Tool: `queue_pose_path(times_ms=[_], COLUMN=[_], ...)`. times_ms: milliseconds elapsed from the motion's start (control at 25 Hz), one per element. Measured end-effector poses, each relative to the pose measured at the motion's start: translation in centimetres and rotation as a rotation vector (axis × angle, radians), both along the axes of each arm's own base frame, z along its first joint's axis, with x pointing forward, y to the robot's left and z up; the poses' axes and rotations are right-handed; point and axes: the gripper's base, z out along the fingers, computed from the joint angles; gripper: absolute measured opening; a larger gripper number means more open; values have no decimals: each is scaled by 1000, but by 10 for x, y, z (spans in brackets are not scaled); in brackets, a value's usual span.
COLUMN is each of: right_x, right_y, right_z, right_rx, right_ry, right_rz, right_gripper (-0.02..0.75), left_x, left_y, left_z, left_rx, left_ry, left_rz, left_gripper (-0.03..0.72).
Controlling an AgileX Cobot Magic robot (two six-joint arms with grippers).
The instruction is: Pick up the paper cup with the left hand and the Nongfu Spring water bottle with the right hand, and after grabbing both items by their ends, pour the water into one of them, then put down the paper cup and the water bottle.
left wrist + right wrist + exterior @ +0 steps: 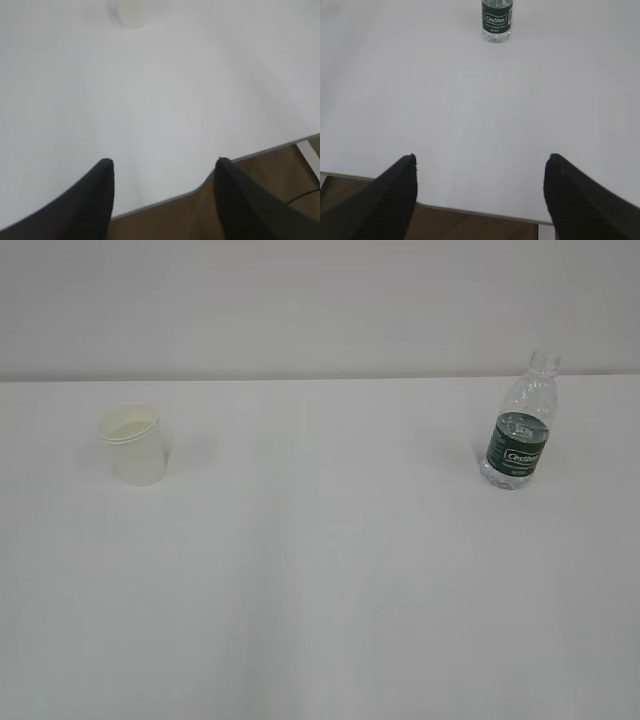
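Right now both sets of fingers hanging spread and empty over near bench (320, 620) edge: left hand (162, 167), right hand (480, 162). Paper cup (132, 443) standing far left, C'estbon water bottle (520, 425) far right, upright. Am planning straight, level reach, centring each before clenching.

Bare test bench in a plain indoor room

A white table (320, 590) is set against a blank pale wall (320, 300); wood-toned flooring (470, 227) is seen below its edge.
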Motion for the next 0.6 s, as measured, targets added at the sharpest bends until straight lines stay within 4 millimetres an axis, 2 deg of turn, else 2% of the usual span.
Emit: queue_pose_path(times_ms=[280, 600], right_x=[0, -5], right_y=[0, -1], right_z=[1, 0], right_rx=[1, 5], right_ry=[-7, -43], right_rz=[0, 0], right_gripper=[589, 589], left_x=[8, 1], left_y=[-3, -1], left_z=[-3, -3], left_rx=[-23, -38], left_ry=[-49, -101], left_rz=[-4, -6], left_gripper=[431, 414])
